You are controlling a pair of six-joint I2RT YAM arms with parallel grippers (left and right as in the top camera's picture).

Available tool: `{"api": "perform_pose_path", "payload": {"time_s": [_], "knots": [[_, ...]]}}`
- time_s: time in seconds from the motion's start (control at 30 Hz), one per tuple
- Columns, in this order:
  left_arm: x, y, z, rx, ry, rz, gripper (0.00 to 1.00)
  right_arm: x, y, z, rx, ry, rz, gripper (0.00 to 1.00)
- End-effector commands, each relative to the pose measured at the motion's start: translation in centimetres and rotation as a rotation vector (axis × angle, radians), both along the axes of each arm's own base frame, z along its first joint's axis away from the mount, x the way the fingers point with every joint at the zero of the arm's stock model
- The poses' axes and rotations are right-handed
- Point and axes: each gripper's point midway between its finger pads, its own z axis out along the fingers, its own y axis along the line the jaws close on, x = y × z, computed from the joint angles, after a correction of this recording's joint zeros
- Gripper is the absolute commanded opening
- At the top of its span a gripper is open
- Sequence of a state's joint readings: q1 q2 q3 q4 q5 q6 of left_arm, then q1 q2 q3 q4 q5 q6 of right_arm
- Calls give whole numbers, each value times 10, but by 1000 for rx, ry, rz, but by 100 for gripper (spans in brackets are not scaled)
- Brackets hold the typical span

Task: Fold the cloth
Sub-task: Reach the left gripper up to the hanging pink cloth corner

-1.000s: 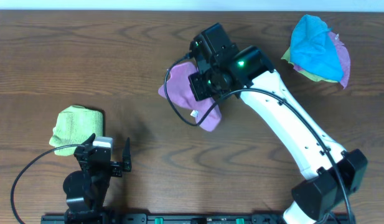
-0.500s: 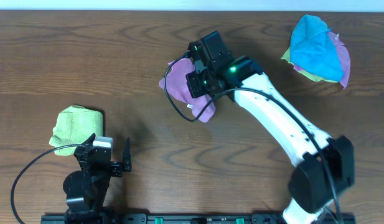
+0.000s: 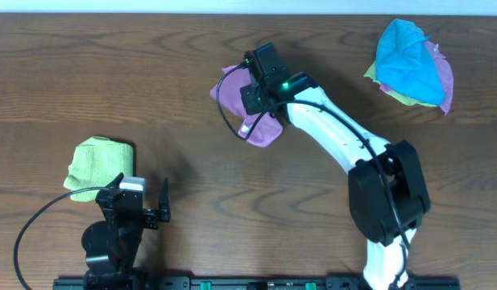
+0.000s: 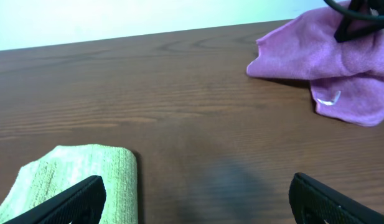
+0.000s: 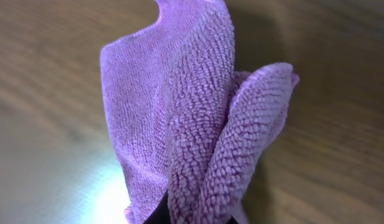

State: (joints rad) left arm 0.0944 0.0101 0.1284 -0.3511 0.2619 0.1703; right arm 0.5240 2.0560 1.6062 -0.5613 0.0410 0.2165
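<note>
Centrally, the right claw (image 3: 250, 101) pinches a bunched edge of the cloth (image 3: 229, 93).

the overhead camera looks straight down on the whole table (image 3: 151, 80) from well above. the left wrist camera sits low near the front edge, facing across the wood toward the far side, and shares the lime-green cloth (image 4: 73, 163) and the magenta cloth (image 4: 304, 56) with the overhead view. the right wrist camera is close against that magenta cloth, which fills the middle of its frame.
</note>
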Motion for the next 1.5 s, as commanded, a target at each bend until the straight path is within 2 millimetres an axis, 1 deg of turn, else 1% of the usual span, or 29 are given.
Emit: {"api": "perform_pose_path", "payload": {"time_s": [0.0, 0.07, 0.17, 0.27, 0.33, 0.4, 0.47, 0.57, 0.7, 0.77, 0.8, 0.9, 1.0, 1.13, 1.2, 1.27, 1.33, 1.43, 1.47], "knots": [[-1, -1, -10, -57, 30, 12, 95, 14, -25, -12, -53, -12, -71, 52], [-1, -1, -10, -94, 35, 24, 95, 21, -41, -10, -101, -40, -118, 99], [-1, -1, -10, -155, 43, 45, 95, 27, -58, -8, -161, -68, -167, 99], [-1, -7, -10, -205, 51, 26, 95, 22, -65, -8, -143, -32, -242, 99], [-3, -16, -8, -222, 51, -26, 95, 13, -69, -6, -106, 19, -321, 99], [-4, -24, -7, -259, 56, -62, 95, 2, -68, -4, -71, 73, -351, 99], [-4, -25, -5, -337, 67, -40, 95, -13, -68, -2, -44, 136, -372, 99], [-4, -25, 5, -415, 67, -16, 95, -34, -72, 7, -23, 212, -415, 99], [-3, -25, 17, -509, 108, 19, 95, -55, -73, 17, 37, 306, -468, 99], [0, -29, 22, -535, 172, 13, 95, -63, -65, 20, 97, 363, -446, 99], [3, -31, 24, -543, 212, 9, 95, -67, -60, 20, 126, 391, -431, 99], [13, -35, 30, -558, 308, 5, 95, -71, -58, 20, 135, 415, -426, 99], [31, -34, 36, -573, 425, 27, 95, -77, -53, 20, 160, 454, -410, 99], [54, -42, 46, -613, 552, 5, 95, -84, -50, 19, 177, 495, -412, 99], [70, -52, 51, -657, 643, -39, 95, -84, -51, 19, 179, 498, -418, 99], [81, -61, 54, -677, 706, -70, 95, -82, -53, 19, 178, 494, -425, 99], [90, -74, 54, -672, 762, -112, 95, -77, -60, 19, 175, 480, -444, 99], [102, -104, 55, -666, 814, -228, 95, -68, -75, 19, 185, 469, -480, 99], [107, -111, 54, -659, 809, -251, 95, -66, -80, 19, 187, 470, -494, 99]]}}
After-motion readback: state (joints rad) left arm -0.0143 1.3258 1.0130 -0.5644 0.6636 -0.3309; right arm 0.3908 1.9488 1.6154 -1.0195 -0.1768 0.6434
